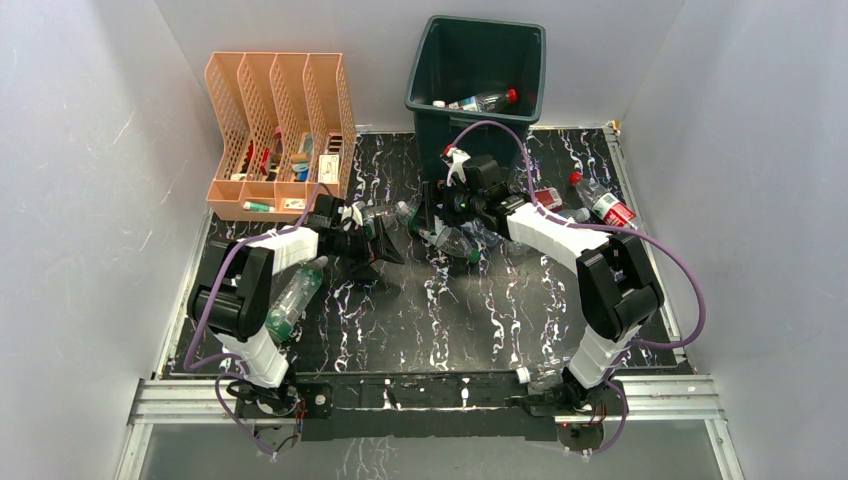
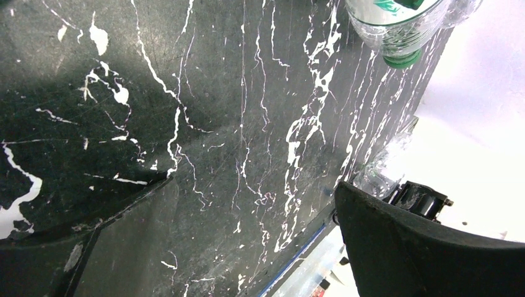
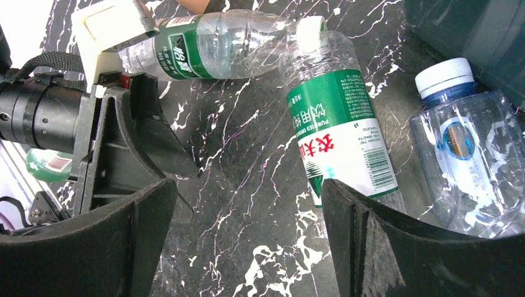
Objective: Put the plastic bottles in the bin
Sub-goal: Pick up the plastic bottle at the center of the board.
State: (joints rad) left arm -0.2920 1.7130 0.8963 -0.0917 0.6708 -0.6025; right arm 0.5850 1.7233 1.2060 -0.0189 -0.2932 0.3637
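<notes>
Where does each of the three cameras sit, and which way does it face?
Top external: above and behind the arm bases, looking down on the table, the bin and both arms, left gripper and right gripper open.
Left wrist: on the left arm, looking down on bare table and a green-capped bottle; its own fingers show.
Right wrist: on the right arm, looking at lying bottles; its own fingers show.
Shared: top and right wrist views both show the bin and left gripper.
</notes>
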